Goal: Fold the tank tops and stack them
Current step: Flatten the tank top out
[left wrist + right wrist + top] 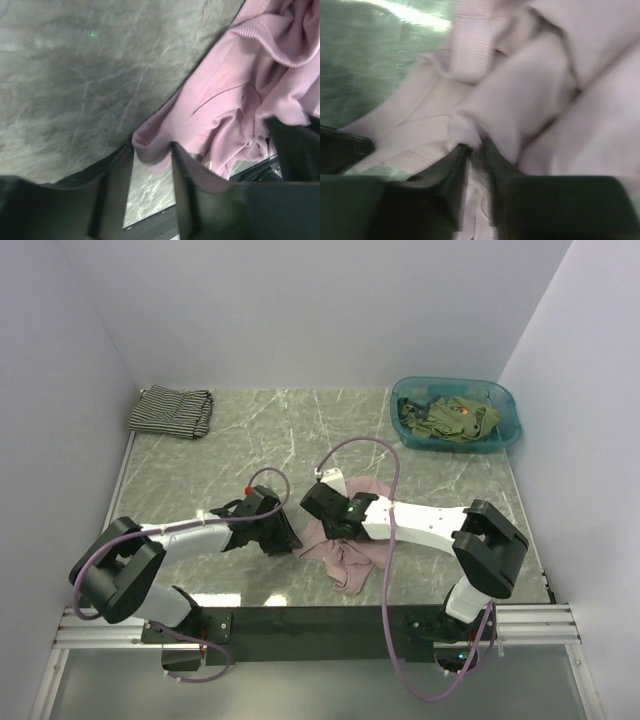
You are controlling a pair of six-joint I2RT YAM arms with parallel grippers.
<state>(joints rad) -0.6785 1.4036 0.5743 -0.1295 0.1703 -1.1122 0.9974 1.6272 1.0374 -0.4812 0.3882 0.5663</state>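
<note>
The pink tank top (350, 558) lies crumpled on the table's near middle. My left gripper (288, 538) reaches its left edge. In the left wrist view the left gripper (152, 147) has its jaws half closed, still apart, with a rolled corner of the pink tank top (240, 90) between the tips. My right gripper (322, 525) presses into the cloth from above. In the right wrist view the right gripper (476, 145) is nearly closed, pinching a ribbed fold of the pink tank top (530, 95). A striped tank top (172, 410) lies folded at the back left.
A teal basin (505, 405) at the back right holds olive green tank tops (448, 420). White walls close in the marble table (260, 440) on three sides. The black front rail (300, 620) runs along the near edge.
</note>
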